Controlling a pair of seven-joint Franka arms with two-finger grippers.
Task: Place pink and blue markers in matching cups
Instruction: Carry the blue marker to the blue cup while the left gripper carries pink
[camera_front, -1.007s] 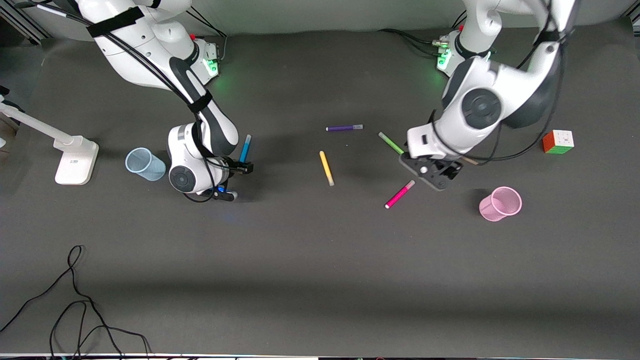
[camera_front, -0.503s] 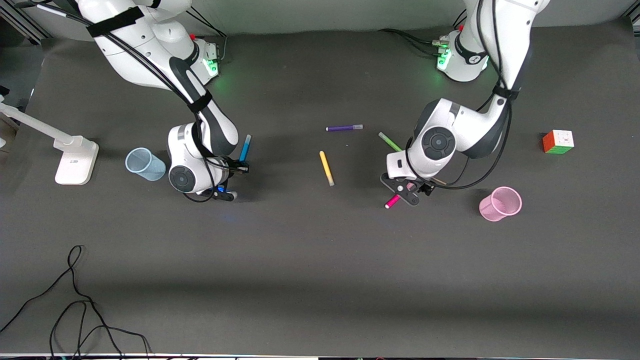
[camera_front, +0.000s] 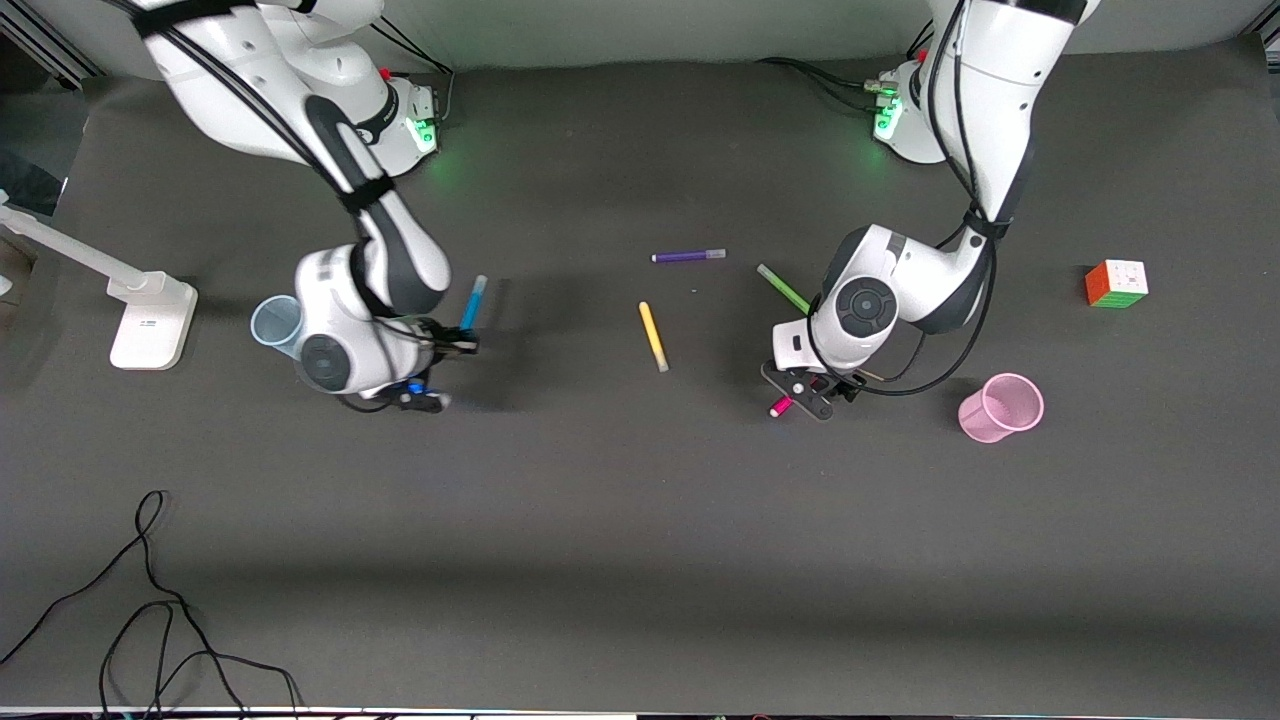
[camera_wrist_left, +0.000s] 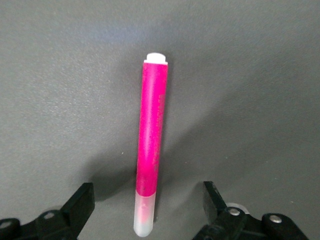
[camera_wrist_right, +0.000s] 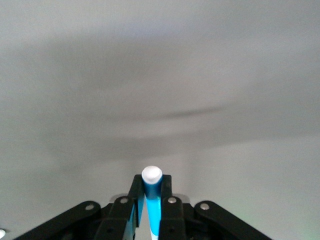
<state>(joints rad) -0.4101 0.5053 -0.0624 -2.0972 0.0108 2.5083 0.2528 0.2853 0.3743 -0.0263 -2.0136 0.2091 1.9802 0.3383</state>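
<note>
My right gripper (camera_front: 460, 340) is shut on the blue marker (camera_front: 470, 305), which sticks out past the fingers beside the pale blue cup (camera_front: 270, 320). The right wrist partly covers that cup. In the right wrist view the blue marker (camera_wrist_right: 152, 202) is clamped between the black fingers of the right gripper (camera_wrist_right: 151, 187). My left gripper (camera_front: 810, 392) is open and low over the pink marker (camera_front: 778, 407), which lies on the mat. In the left wrist view the pink marker (camera_wrist_left: 151, 145) lies between the fingers (camera_wrist_left: 82, 202) of the left gripper (camera_wrist_left: 147, 200), and neither touches it. The pink cup (camera_front: 1000, 407) stands toward the left arm's end.
A yellow marker (camera_front: 652, 336), a purple marker (camera_front: 688, 256) and a green marker (camera_front: 782, 287) lie mid-table. A colour cube (camera_front: 1116, 283) sits near the left arm's end. A white stand (camera_front: 150, 315) is at the right arm's end, and a black cable (camera_front: 150, 610) lies near the front edge.
My right gripper shut on the blue marker and carried it toward the blue cup. My left arm came down over the pink marker, fingers open on either side of it.
</note>
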